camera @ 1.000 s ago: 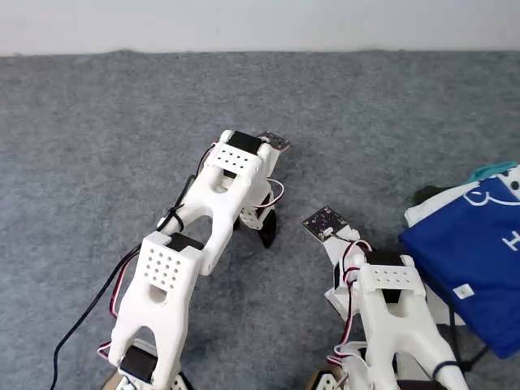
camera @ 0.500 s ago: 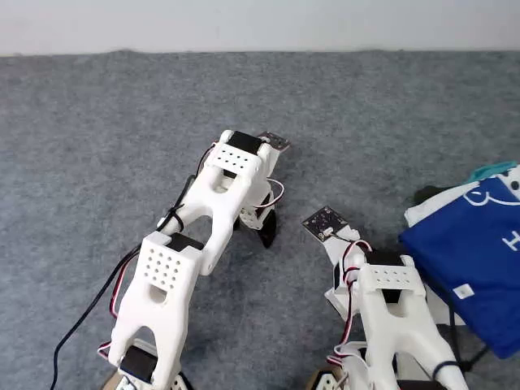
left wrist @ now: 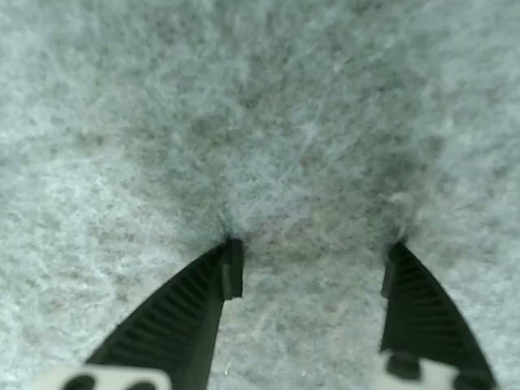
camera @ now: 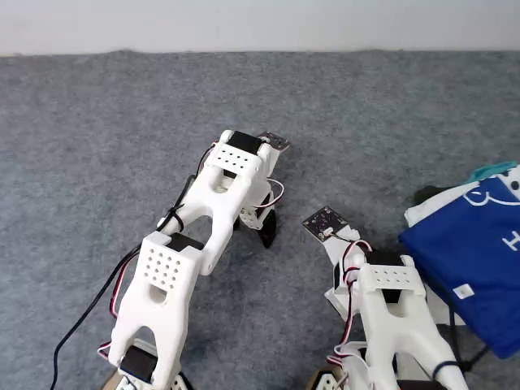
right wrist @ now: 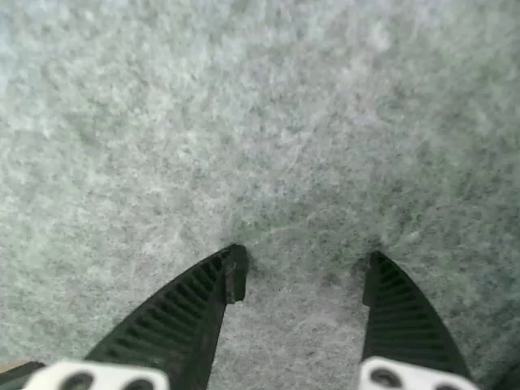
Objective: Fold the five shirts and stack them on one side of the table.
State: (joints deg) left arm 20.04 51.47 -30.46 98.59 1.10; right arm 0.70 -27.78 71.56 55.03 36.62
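Both the left fingers and right fingers sit apart, tips on the grey felt bench, so I'd steer them clear of the blue-topped pile of fabric shirts at the right edge.

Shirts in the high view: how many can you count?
4 distinguishable, all stacked at the picture's right edge: blue shirt on top, white shirt under it, teal edge behind, dark edge at its left. More may be hidden.
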